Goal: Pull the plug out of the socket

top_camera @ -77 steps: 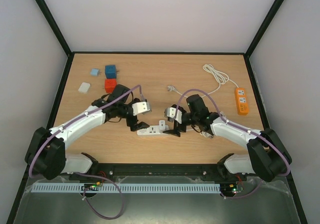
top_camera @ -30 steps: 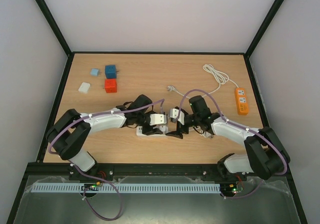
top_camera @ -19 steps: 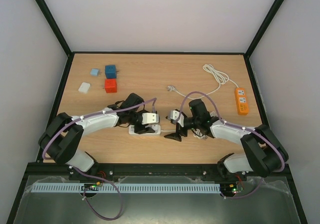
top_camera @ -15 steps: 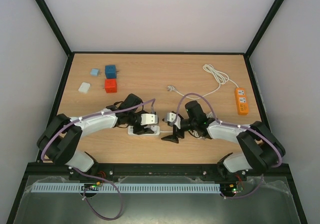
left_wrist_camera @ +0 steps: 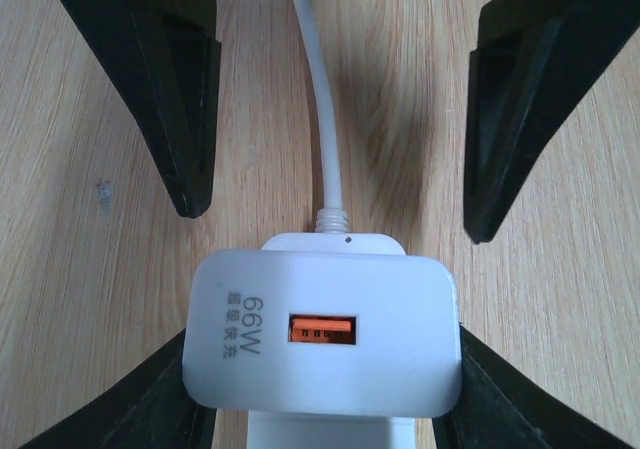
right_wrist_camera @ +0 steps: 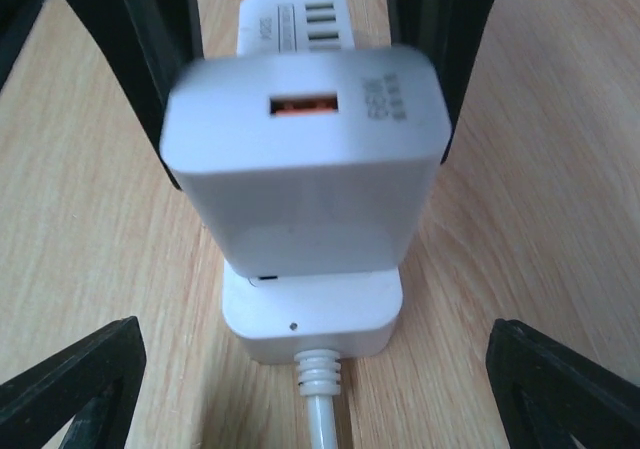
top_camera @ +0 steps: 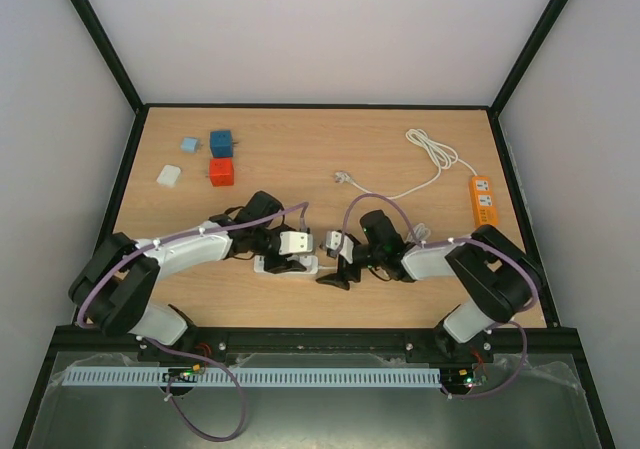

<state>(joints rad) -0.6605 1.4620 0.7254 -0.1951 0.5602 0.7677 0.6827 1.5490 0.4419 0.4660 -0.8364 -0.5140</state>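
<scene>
Pale wood covers the table (top_camera: 400, 149), which is walled in by white panels. The left arm stretches low from its base toward the middle, forearm nearly flat over the wood. Its wrist is turned so the left gripper (top_camera: 291, 257) points toward the right arm. The right arm is folded tightly on itself, elbow out to the side, with the right gripper (top_camera: 335, 272) reaching back toward the left one. Between them lies the white socket (right_wrist_camera: 310, 314), flat on the table, with the white plug (left_wrist_camera: 320, 339) seated in the end nearest its cord (left_wrist_camera: 325, 119). The left wrist view shows that arm's fingers (left_wrist_camera: 150, 409) pressed against the two sides of the plug. The right arm's fingers (left_wrist_camera: 170, 89) are spread wide, one on each side of the cord and apart from it, just beyond the socket's end. Near the far left edge sit a blue cube (top_camera: 221, 142), a red cube (top_camera: 221, 172) and a small white block (top_camera: 168, 175). An orange power strip (top_camera: 483, 202) lies far right.
</scene>
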